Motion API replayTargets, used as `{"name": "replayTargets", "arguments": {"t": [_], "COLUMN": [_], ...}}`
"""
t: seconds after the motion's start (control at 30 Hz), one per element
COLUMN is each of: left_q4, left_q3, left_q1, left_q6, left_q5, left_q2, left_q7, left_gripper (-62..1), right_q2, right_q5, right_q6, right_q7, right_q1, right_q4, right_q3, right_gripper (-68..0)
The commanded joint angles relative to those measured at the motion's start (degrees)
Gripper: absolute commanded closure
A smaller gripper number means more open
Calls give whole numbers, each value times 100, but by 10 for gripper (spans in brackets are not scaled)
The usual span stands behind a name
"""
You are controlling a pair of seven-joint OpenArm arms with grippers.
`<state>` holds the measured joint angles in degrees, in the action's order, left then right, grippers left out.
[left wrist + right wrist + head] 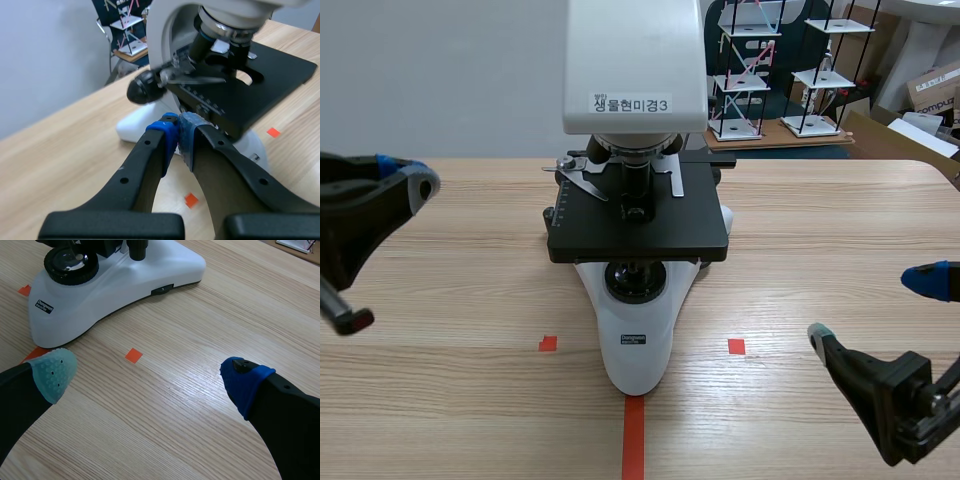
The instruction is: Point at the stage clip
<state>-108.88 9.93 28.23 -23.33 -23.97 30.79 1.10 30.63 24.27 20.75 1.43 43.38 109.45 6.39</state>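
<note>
Since the left gripper's tip touches nothing yet, the step in hand reads as the approach, with the pointing itself not yet done. The wooden table carries the white microscope, which stands ahead of both grippers. Its black stage juts out at mid-height under the lenses.

The right gripper hangs low over bare wood short of the microscope's foot. Its fingers are spread wide with nothing between them, and it looks to have no part in this step. The left gripper is raised off to the microscope's side, its two pads pressed together into a single blunt tip that holds nothing, which suits pointing.

The stage clip, a thin silver lever, lies on the stage's near corner. It sits ahead of that closed tip and a little above it, just past the black focus knob. In the scene view the clip is well apart from the left gripper.

By my judgement the next move calls for carrying the closed tip forward and slightly up. It should pass clear of the knob and of the objectives overhead, then stop just short of the lever, aimed squarely at it rather than at the stage plate around it.
</note>
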Motion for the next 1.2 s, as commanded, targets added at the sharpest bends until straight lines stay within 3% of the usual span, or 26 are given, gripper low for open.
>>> {"name": "replayTargets", "arguments": {"t": [0.0,0.3,0.63,0.87,1.17], "left_q4": [70,837,1912,1991,1991], "left_q3": [42,-9,-632,-1056,-1137], "left_q1": [-372,-1534,-3038,-3593,-3652], "left_q6": [-85,-813,-1534,-1655,-1655], "left_q5": [-44,-48,-44,-48,-44], "left_q2": [-11,-9,-46,-57,-332], "left_q7": [173,658,1394,1681,1928], "left_gripper": [-15,-15,-17,-17,-17], "right_q2": [15,15,15,15,15], "right_q5": [44,44,46,46,46], "right_q6": [0,2,0,0,2], "right_q7": [151,402,647,645,643], "right_q1": [-52,-55,-55,-55,-52], "right_q4": [66,66,66,66,66], "right_q3": [55,55,55,55,55], "right_gripper": [-634,-634,-634,-634,-634]}}
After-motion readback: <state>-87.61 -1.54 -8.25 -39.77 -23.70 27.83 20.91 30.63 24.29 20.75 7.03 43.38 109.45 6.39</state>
